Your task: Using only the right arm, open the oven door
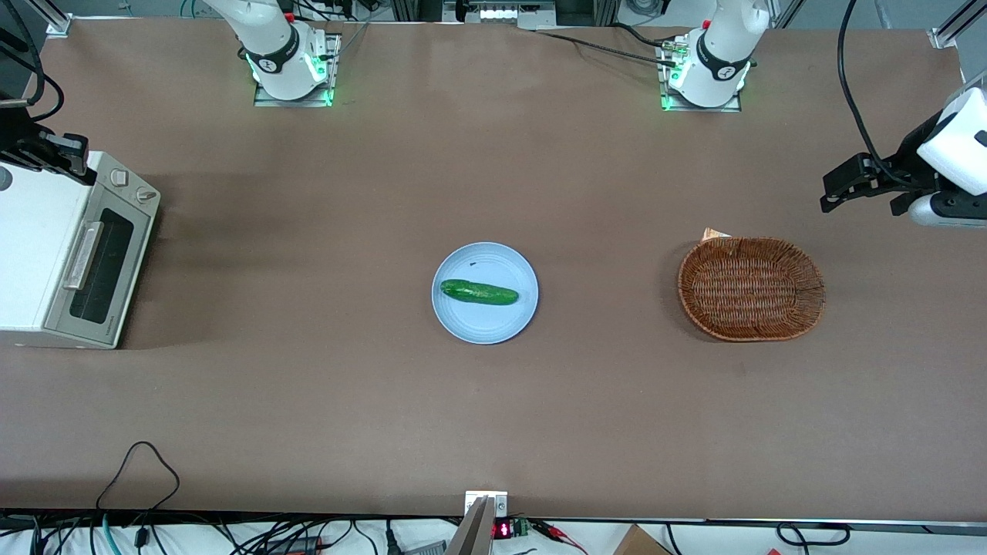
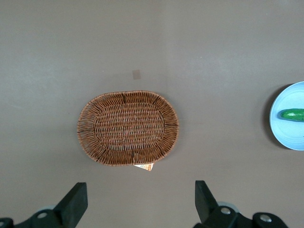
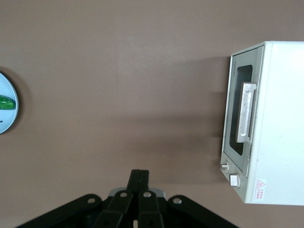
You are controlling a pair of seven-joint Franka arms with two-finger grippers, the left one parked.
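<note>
A white boxy oven (image 1: 35, 254) is sitting at the working arm's end of the brown table (image 1: 493, 401). Its oven door (image 1: 100, 266) is lying flush against the box, a beige-grey frame around a dark glass window, with a silver bar handle (image 1: 83, 255) running along its upper edge. Two round knobs (image 1: 133, 186) are standing in a strip beside the door. The wrist view is showing a small red and white triangle warning sticker (image 3: 260, 183) on the oven's top, its writing too small to read.

The right arm (image 1: 266, 35) is rising from its base, and its black claw (image 3: 139, 183) is hanging above the bare table near the oven, in front of the door and apart from it, its two fingers pressed together.

Mid-table, a round pale blue plate (image 1: 484, 324) is holding a glossy green cucumber (image 1: 479, 292). Toward the parked arm's end, an oval brown wicker basket (image 1: 750, 288) is lying with nothing visible inside, and a small orange tag (image 2: 144, 166) is peeking out from under its rim.
</note>
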